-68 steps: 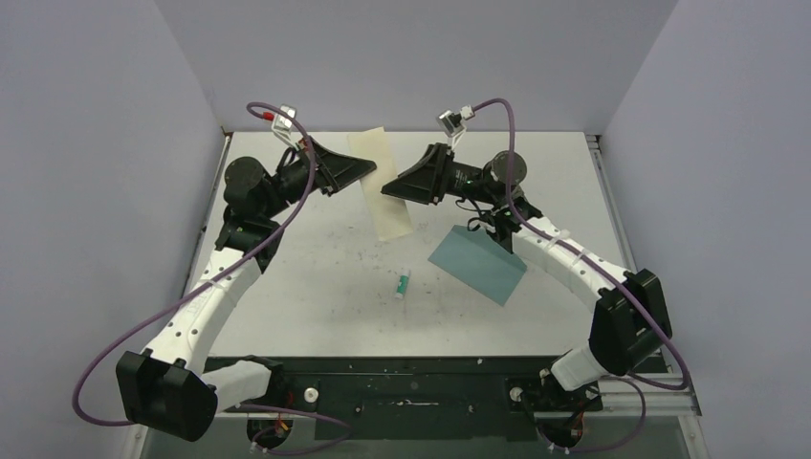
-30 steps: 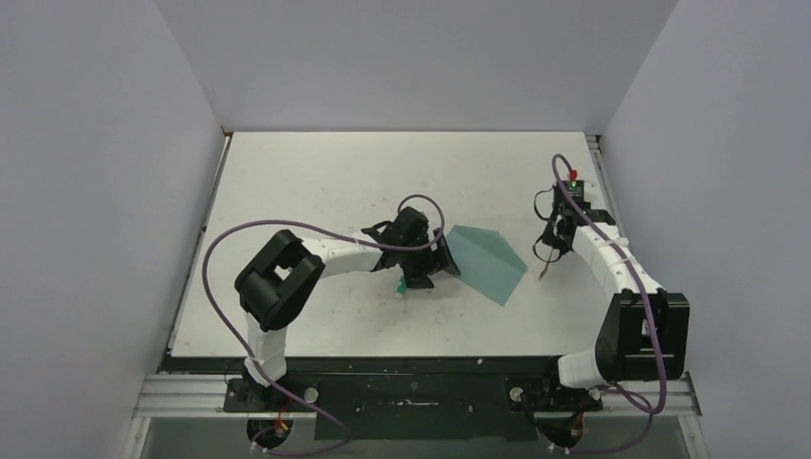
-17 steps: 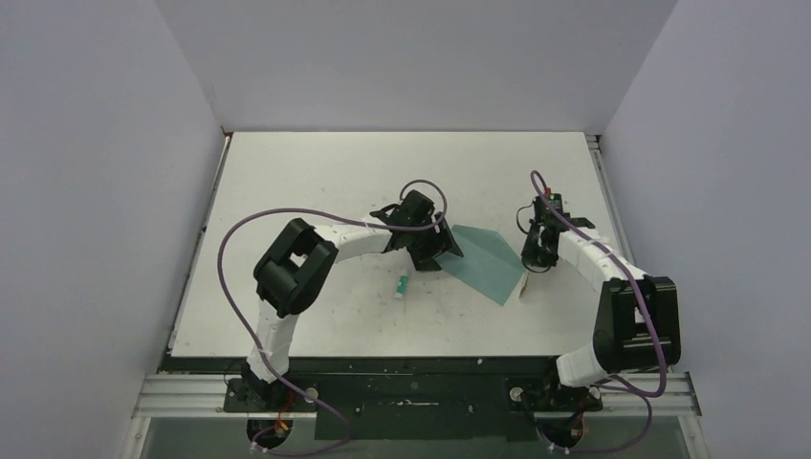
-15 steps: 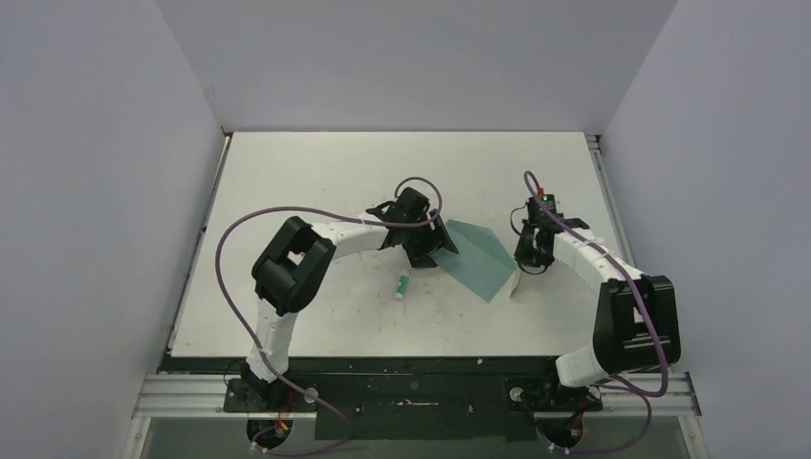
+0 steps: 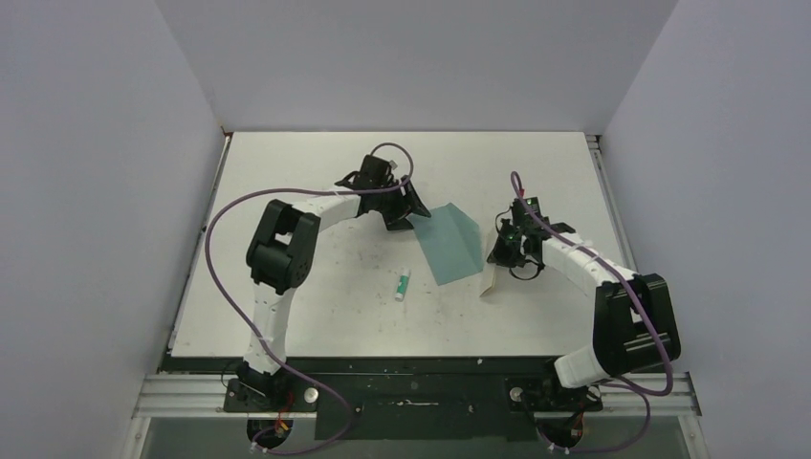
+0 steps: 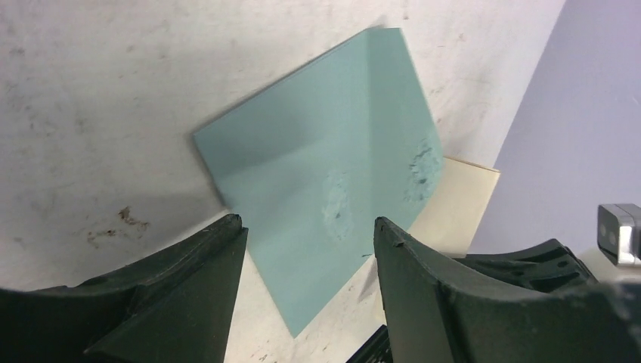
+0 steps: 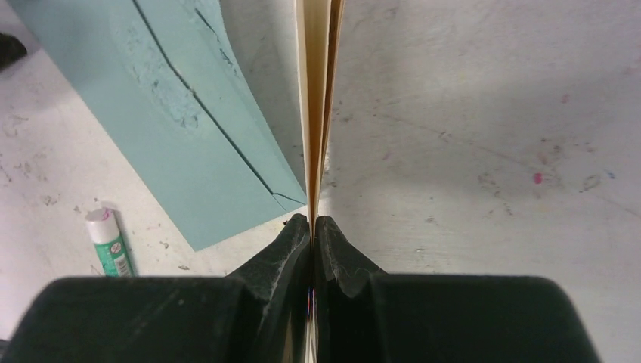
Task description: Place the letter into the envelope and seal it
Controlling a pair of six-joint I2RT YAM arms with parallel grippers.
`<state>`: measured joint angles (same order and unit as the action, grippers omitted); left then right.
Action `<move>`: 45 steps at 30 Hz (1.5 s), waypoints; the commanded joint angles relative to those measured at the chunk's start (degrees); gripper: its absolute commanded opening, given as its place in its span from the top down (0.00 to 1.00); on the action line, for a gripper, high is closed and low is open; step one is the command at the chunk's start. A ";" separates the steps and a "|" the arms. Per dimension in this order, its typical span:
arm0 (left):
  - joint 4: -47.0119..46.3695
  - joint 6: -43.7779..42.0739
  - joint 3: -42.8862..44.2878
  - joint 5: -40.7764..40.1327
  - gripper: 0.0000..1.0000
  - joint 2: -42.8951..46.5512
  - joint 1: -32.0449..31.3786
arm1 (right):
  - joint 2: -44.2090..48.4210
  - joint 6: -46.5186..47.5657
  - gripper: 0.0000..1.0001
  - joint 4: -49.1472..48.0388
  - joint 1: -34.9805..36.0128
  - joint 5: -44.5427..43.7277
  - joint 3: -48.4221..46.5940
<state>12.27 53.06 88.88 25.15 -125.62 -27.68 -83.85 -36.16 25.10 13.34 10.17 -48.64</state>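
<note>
Letter [image 7: 317, 113] now stands on its edge, right beside the envelope [image 5: 449, 244], because the right gripper [image 7: 312, 227] has brought it closer, so it looks almost ready to slide in. Those fingers are pressed tight on the letter, which sticks straight out ahead of them. The envelope has turned a bit, and the left gripper [image 6: 306, 231] has its fingers apart, just above its near edge

envelope [image 6: 317, 151]: we see teal with paler scuffed patches
letter [image 7: 314, 76]: we see cream and tan
stick [image 7: 109, 243]: we see white with green
worktop [image 5: 335, 316]: we see off-white, stained
</note>
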 commanded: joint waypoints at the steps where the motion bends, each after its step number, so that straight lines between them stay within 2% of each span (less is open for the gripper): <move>1: -2.05 -6.13 5.26 6.18 0.39 -0.97 0.08 | 3.51 1.93 0.95 -2.02 0.89 3.08 -0.17; 4: -0.06 -6.83 6.74 5.40 0.39 -1.39 0.17 | 5.14 3.61 0.95 2.81 0.94 -1.59 -1.73; 8: 7.31 -7.32 7.19 -4.33 0.39 0.91 0.17 | 7.89 7.37 0.95 6.50 0.81 -8.72 -5.83; 10: 11.07 -6.90 6.66 -10.59 0.39 2.62 -0.03 | 8.72 11.42 0.95 4.21 0.81 -6.18 -7.92; 12: 11.07 -6.98 4.61 -11.63 0.38 4.45 -0.53 | 8.75 15.44 0.95 -1.14 0.76 0.94 -8.22; 15: 10.68 -7.16 2.09 -9.61 0.37 5.49 -1.54 | 5.64 19.86 0.95 -9.66 0.24 12.33 -8.09; 20: 10.19 -4.73 -1.65 -6.92 0.38 5.89 -2.15 | -3.57 20.37 0.95 -17.76 -2.56 20.68 -9.22; 29: 10.62 -1.97 -1.39 -3.17 0.44 2.96 -2.29 | -15.49 26.36 0.95 -27.47 -3.15 16.57 -10.01; 38: 11.96 -0.52 1.53 -0.66 0.45 -0.30 -2.15 | -14.88 24.28 0.95 -42.72 -0.83 9.91 -0.19; 45: 12.15 -0.41 2.35 0.50 0.49 -1.34 -1.11 | -13.59 22.26 0.95 -53.01 0.40 10.41 6.26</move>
<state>23.35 52.38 89.58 24.99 -125.32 -29.61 -100.71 -12.69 -17.91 13.23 20.51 -44.42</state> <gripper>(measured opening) 0.519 0.060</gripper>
